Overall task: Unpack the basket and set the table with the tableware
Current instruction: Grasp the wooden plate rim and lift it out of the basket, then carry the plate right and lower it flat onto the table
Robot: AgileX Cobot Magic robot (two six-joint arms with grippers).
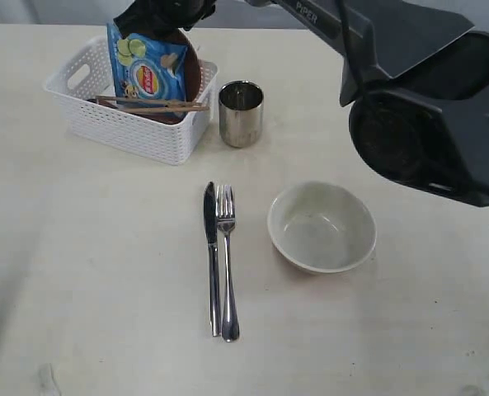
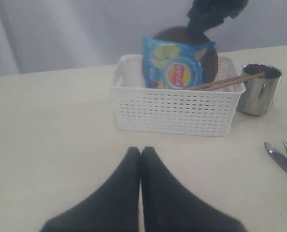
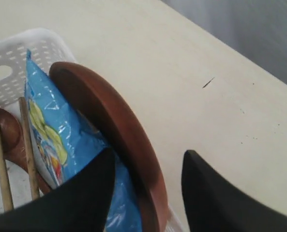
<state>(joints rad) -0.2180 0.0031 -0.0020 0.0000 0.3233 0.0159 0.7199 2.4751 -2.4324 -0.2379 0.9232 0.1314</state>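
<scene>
Tableware is partly laid. Nearest on the tabletop (image 1: 79,272), the knife (image 1: 212,256) and fork (image 1: 227,264) lie side by side, with the bowl (image 1: 321,227) just to their right. The left fingers (image 2: 124,193) are pressed shut on nothing, well apart from the basket (image 1: 137,132). Farther off, the cup (image 1: 241,113) stands beside the basket's right end. At the far left, the basket holds the chopsticks (image 1: 153,104), the spoon (image 3: 3,125) and the upright plate (image 3: 109,121) (a chip bag (image 1: 149,70) leans on it). The right fingers (image 3: 85,198) are partly open astride the plate's rim, and no grip is seen. Removing the plate is judged the step in hand. Next, a closing on the rim alone, with the bag left out, and a straight lift are called for.
</scene>
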